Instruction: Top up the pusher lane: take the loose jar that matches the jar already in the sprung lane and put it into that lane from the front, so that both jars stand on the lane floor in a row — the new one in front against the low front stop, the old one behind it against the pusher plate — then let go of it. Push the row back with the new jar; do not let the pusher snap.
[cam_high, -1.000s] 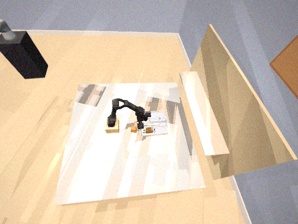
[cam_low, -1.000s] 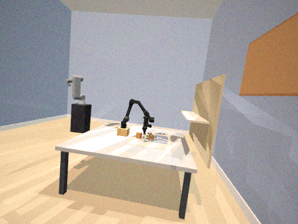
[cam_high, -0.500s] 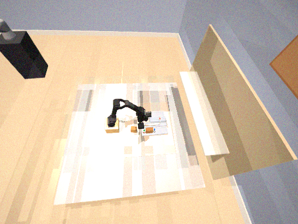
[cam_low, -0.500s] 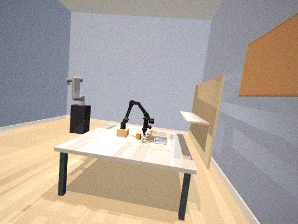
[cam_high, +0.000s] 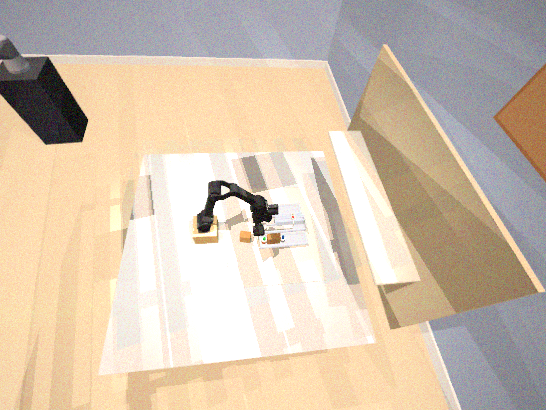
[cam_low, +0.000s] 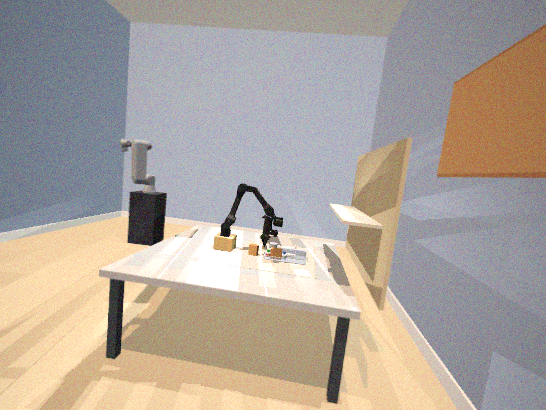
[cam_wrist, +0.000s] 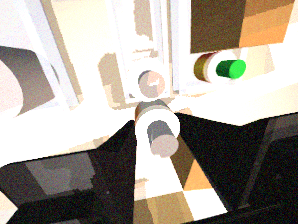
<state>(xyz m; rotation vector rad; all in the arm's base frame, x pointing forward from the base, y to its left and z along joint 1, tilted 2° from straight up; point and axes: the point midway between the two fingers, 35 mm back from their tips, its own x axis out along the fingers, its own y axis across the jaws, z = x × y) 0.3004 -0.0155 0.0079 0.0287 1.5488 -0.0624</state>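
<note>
In the wrist view my gripper (cam_wrist: 154, 120) is shut on a white jar with a grey lid (cam_wrist: 159, 131), held between the two dark fingers. Just ahead of it a matching grey-lidded jar (cam_wrist: 151, 83) stands at the front of the white sprung lane (cam_wrist: 145, 40); the two jars are close, and I cannot tell if they touch. A jar with a green lid (cam_wrist: 222, 69) lies to the right of the lane. In the top view the gripper (cam_high: 258, 230) hangs at the near-left end of the white lane rack (cam_high: 289, 230). It also shows in the exterior view (cam_low: 266, 241).
A brown block (cam_wrist: 240, 25) (cam_high: 273, 238) stands right of the lane behind the green-lidded jar, seen also on the rack. A second brown block (cam_high: 245, 236) sits on the table left of the gripper. The arm's base stands on a tan box (cam_high: 205, 232). A leaning board with a shelf (cam_high: 425, 200) rises right of the table.
</note>
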